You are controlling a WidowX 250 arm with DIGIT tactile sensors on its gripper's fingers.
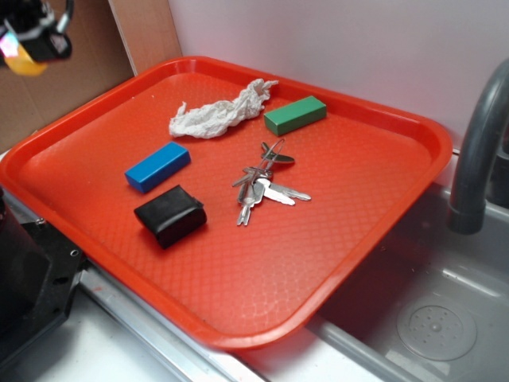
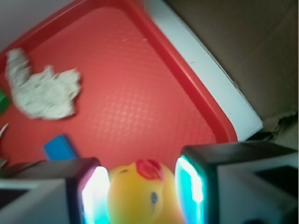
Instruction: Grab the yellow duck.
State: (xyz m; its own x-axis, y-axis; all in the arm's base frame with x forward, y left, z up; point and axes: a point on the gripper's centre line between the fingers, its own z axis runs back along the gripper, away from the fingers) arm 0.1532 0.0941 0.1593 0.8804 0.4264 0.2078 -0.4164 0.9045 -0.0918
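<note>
Duck held aloft, upper left of frame.
The gripper (image 2: pixel 142 191) was clamped on the yellow duck (image 2: pixel 140 196), above the red tray (image 1: pixel 398 215).

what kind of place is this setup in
Probably a toy or mock kitchen sink counter used as a robot test bench: a grey faucet over a sink basin with a round drain, an orange tray of odd items, and cardboard backing.
</note>
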